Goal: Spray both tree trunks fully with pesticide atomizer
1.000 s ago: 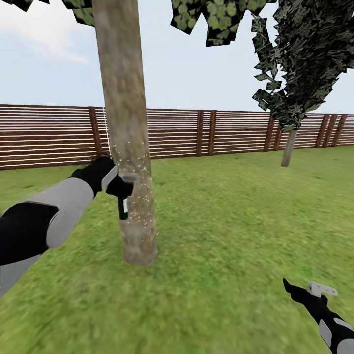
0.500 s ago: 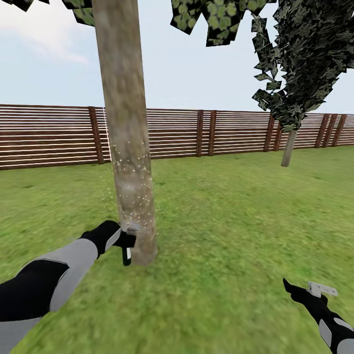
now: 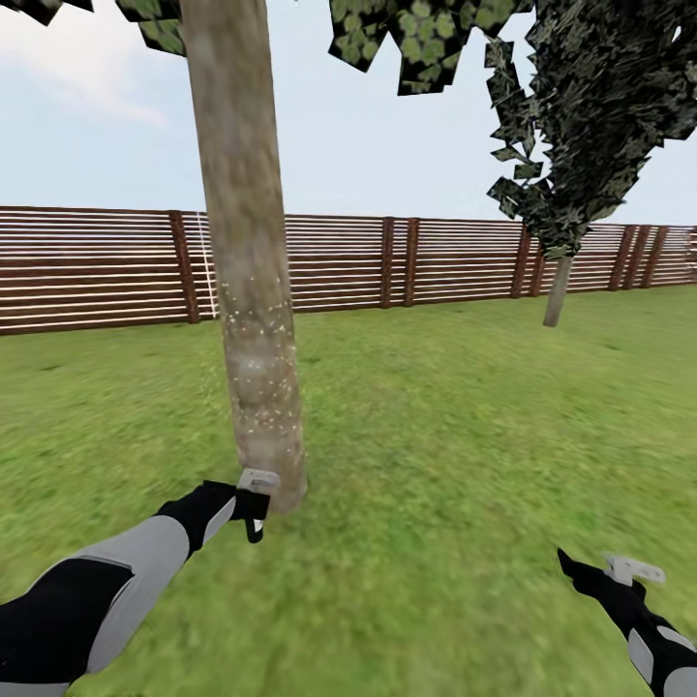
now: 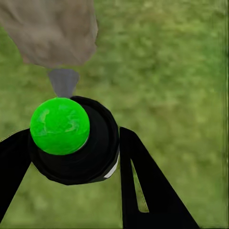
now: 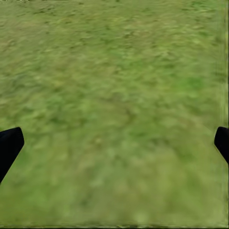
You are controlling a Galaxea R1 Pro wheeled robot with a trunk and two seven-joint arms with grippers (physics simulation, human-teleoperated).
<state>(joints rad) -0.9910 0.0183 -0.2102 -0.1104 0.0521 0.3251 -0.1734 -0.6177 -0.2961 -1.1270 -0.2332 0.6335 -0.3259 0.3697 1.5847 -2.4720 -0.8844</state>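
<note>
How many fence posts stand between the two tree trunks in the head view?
4: a close pair of fence posts mid-fence, two beside the far trunk. The near trunk may hide others.

Brown slatted fence, pale blue sky, faint white cloud

no readable text, no labels, no numbers, no signs anywhere

My arms are grey with black sleeves and black wrists; my fingers are flat, black and slotted.
</note>
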